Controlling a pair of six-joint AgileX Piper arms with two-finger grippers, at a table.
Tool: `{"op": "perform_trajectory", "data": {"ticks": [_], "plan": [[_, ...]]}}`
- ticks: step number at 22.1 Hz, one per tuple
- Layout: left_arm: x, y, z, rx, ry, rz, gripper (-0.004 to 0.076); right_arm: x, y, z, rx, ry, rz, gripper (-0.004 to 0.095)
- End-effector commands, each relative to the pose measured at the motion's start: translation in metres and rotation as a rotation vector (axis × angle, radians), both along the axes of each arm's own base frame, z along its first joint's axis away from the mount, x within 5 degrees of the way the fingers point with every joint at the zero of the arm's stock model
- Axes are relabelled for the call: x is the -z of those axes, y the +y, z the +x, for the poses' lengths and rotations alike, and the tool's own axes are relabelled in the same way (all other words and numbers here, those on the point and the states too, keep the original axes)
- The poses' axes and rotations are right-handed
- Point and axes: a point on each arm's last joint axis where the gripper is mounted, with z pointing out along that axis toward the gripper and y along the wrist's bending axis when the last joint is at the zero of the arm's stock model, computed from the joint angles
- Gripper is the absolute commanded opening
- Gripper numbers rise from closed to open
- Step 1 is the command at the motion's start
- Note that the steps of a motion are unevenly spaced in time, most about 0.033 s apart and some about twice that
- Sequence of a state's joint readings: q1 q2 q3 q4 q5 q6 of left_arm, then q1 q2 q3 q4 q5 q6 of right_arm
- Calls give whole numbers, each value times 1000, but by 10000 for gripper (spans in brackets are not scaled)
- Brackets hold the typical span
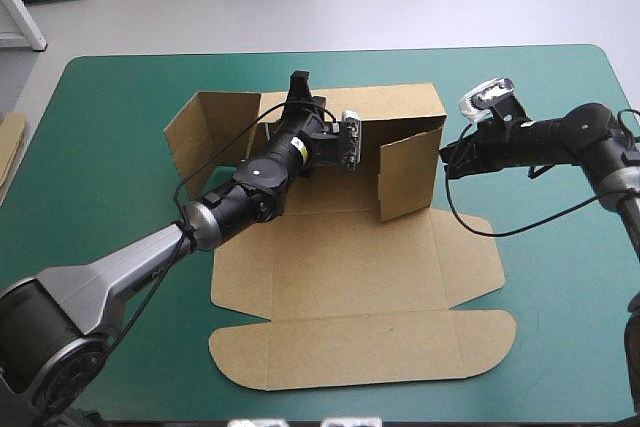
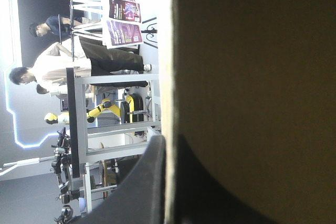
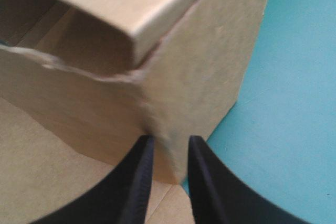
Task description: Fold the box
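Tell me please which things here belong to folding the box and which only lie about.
For the job: the box, some walls raised; the left gripper, shut on its far wall; the right gripper, shut on its right wall.
Only lying about: an edge of more board at the left edge of the table.

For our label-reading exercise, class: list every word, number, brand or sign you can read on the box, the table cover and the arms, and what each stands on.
No text can be read.
The box: plain brown board, no print in any view.
The teal-green cover: no marking.
A small yellow label on the left arm: too small to read.
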State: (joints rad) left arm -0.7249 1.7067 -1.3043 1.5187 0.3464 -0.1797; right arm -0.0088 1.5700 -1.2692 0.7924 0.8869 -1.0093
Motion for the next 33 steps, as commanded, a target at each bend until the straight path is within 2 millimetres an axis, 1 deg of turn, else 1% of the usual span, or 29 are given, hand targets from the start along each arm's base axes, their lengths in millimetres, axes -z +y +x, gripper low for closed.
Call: {"op": "perform_trajectory", "data": {"ticks": [1,2,3,9,12,15,17,18,19,22,25,33], "plan": [[-31,4,-7,9,-78,-40,-8,-24,2,-8,-17,-70,39,452],[-31,4,-7,9,-78,-40,-8,-25,2,-8,-20,-76,39,499],[-31,4,-7,9,-78,-40,-8,-24,2,-8,-23,-78,41,522],[-31,4,-7,9,-78,-40,-9,-14,3,0,-33,-57,56,523],[-31,4,-7,12,-80,-38,-8,-11,12,0,-76,-37,100,522],[-31,4,-7,14,-79,-38,-9,-11,15,2,-65,-57,72,513],[-31,4,-7,14,-79,-38,-8,-10,20,1,-62,-46,76,514],[-31,4,-7,12,-80,-38,-8,-10,27,3,-56,-75,39,513],[-31,4,-7,12,-80,-38,-8,-10,31,6,-38,-121,-5,513],[-31,4,-7,8,-80,-37,-9,-13,35,10,16,-160,5,513],[-31,4,-7,10,-80,-37,-8,-15,37,11,49,-155,53,513],[-31,4,-7,10,-80,-37,-8,-21,36,16,82,-233,75,513]]}}
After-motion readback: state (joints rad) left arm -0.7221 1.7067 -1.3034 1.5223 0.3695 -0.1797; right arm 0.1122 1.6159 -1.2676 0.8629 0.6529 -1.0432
